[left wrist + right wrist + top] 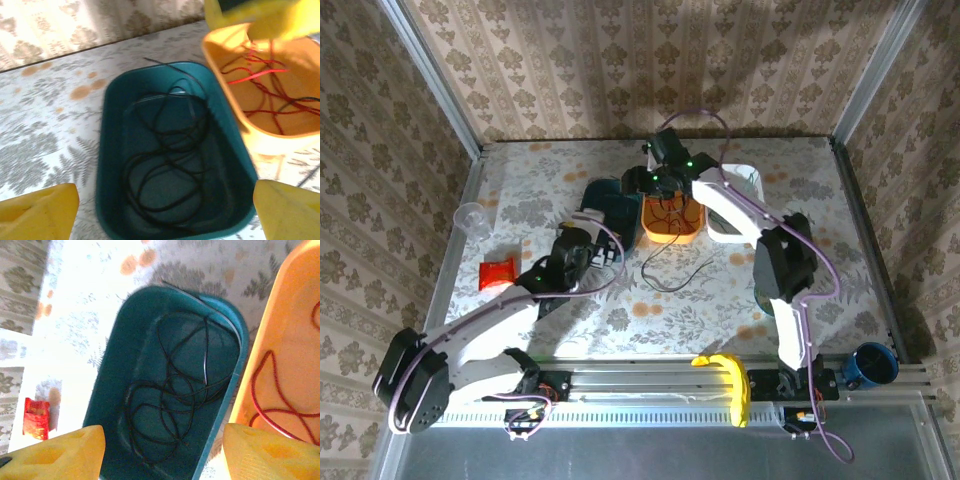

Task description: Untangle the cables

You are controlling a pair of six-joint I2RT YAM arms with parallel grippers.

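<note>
Obs., cable sorting, two arms over floral surface (535,180).

Containers:
- Teal bin (111,125), rectangular, standing left of centre on the surface. It holds one black cable (205,355) lying in several loose overlapping loops on the bin floor. One strand runs up to the far rim.
- Orange bin (222,75), just beside the teal bin on its right, walls near or touching. It holds a red cable (255,75) in open loops. A darker thin strand (300,101) also lies in it; I cannot tell whether it is green or black.
- White bin (748,180), right of the orange one, partly under the right arm. Contents cannot be told.

Outside the bins: a thin black cable (692,278) lies loose on the surface, in front of the orange bin.

Hands:
- Left hand (162,210) is over the near end of the teal bin. Yellow fingers stand wide, nothing between them.
- Right hand (162,445) is above the teal and orange bins, looking down. Fingers are spread apart and grip nothing.

Other items: red packet (36,417) and clear cup (472,218) at left, blue mug (870,366) at near right.
</note>
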